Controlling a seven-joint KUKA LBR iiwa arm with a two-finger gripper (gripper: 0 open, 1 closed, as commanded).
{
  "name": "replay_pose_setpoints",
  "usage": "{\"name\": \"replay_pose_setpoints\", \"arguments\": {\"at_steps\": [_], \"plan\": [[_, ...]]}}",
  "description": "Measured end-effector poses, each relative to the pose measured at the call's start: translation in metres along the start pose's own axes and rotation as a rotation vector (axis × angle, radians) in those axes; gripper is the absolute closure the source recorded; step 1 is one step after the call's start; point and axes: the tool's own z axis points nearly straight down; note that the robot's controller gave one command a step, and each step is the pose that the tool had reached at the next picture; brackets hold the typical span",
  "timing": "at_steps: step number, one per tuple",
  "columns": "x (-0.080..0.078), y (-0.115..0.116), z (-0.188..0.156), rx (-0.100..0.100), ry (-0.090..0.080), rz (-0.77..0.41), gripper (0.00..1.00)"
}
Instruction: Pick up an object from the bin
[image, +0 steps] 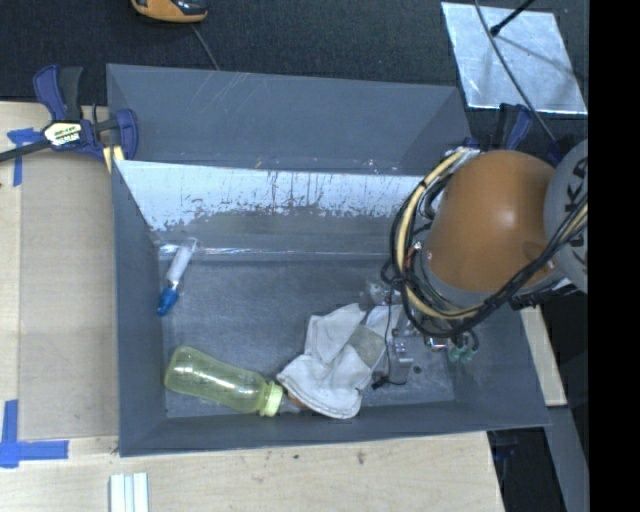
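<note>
My gripper (398, 348) hangs below the arm's orange dome at the right of the bin floor, low over the right edge of a crumpled white cloth (330, 365). The cloth lies near the bin's front wall, bunched into folds. Against the cloth's left end rests a yellow-green translucent bottle (215, 380), lying on its side with its cap toward the cloth. Part of the cloth's right side is hidden by the gripper.
A small white tube with a blue tip (172, 280) lies at the far left of the bin floor, next to the left wall. The arm and its cables cover the bin's right side.
</note>
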Motion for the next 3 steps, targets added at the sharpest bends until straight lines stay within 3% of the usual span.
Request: {"name": "replay_pose_setpoints", "arguments": {"at_steps": [1,2,3], "plan": [[0.0,0.0,-0.002,0.0,-0.003,0.0,0.0],[-0.02,0.008,-0.027,0.001,0.0,-0.056,0.0],[-0.045,0.025,-0.006,0.0,-0.019,-0.1,0.0]]}}
